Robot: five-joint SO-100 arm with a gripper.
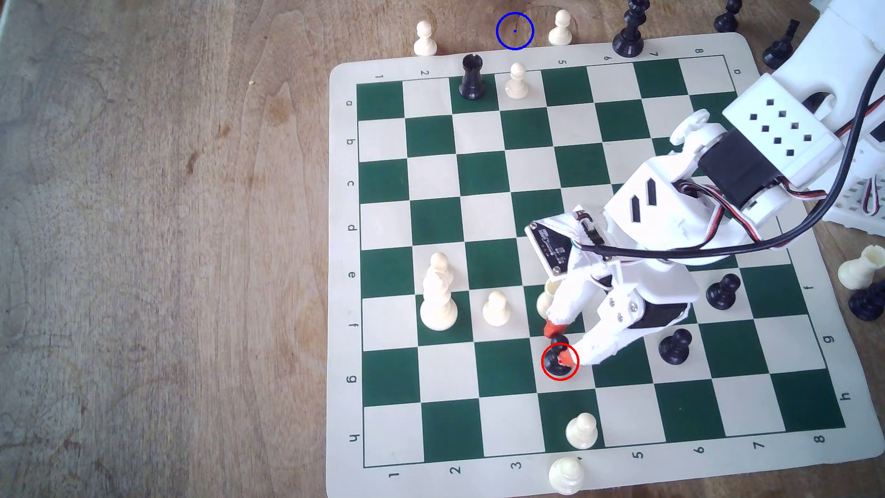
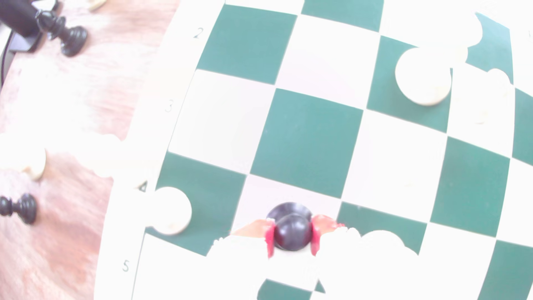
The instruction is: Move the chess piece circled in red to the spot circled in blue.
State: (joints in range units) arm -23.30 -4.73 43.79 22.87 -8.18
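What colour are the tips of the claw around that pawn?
Orange-red tips on a white claw, clearest in the wrist view.

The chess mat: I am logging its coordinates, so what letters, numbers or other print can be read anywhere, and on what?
"1" to "8": near border of the chess mat, and again on the far border, where 3 and 4 cannot be made out.
"a" to "h": border at the exterior view's left; "f", "g", "h" also at its right.
"2", "3", "5": mat border, wrist view; a fourth digit is half covered.
Print on the arm's small circuit board: too small to read.
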